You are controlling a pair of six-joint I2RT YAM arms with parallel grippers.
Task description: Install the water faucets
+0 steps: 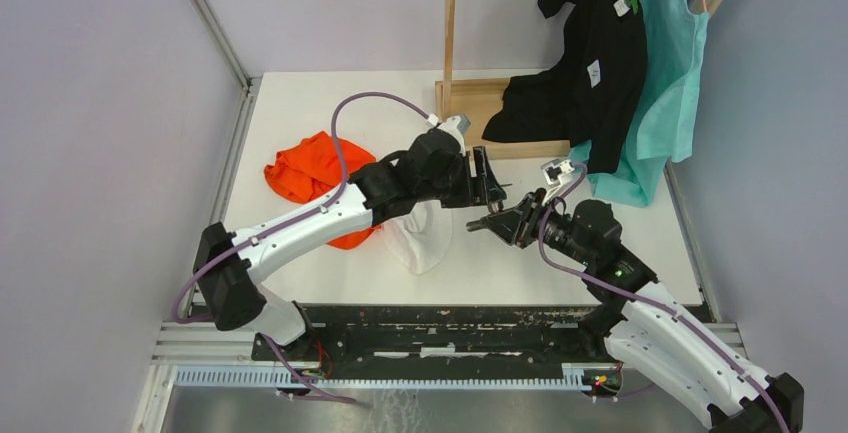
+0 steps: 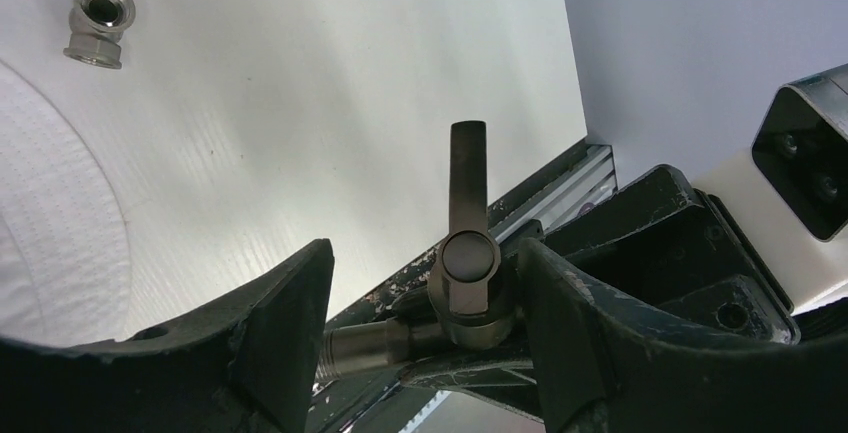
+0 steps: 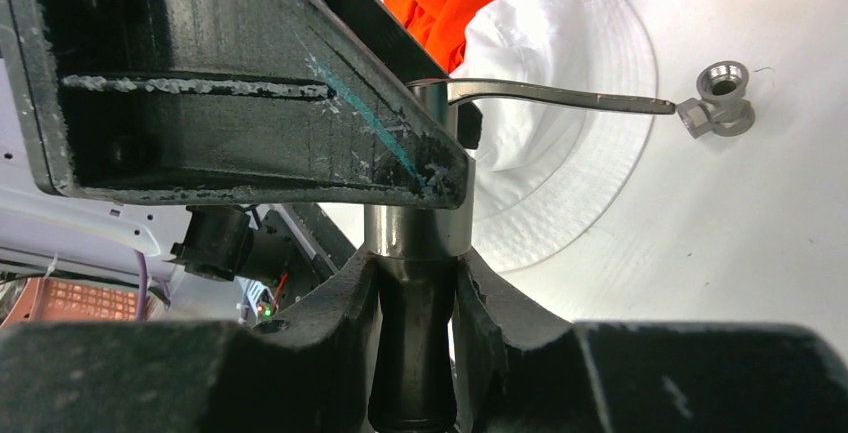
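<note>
The two arms reach in from the near edge of the bench (image 1: pixel 500 278) and meet just right of the middle of the overhead view. The right gripper (image 3: pixel 415 278) has its fingers clamped on the barrel of the faucet (image 2: pixel 467 288), holding it up off the bench.

The left gripper (image 2: pixel 425 253) faces it with its fingers apart, one on each side of the valve body. In its wrist view, the finger on the left stands clear of the metal. The finger on the right sits just beside it, and I cannot tell whether it touches. The lever handle (image 3: pixel 560 99) sticks out long and flat from the top of the valve.

Beneath the grippers lies a white hat (image 1: pixel 425 238). Near its brim, on bare bench, an elbow fitting (image 2: pixel 98 21) lies by itself. Further back, to the left, is a crumpled orange cloth (image 1: pixel 305 173). At the far edge stands a wooden stand (image 1: pixel 480 103), with a black shirt (image 1: pixel 590 53) and a teal gown (image 1: pixel 665 73) hanging at the upper right.
</note>
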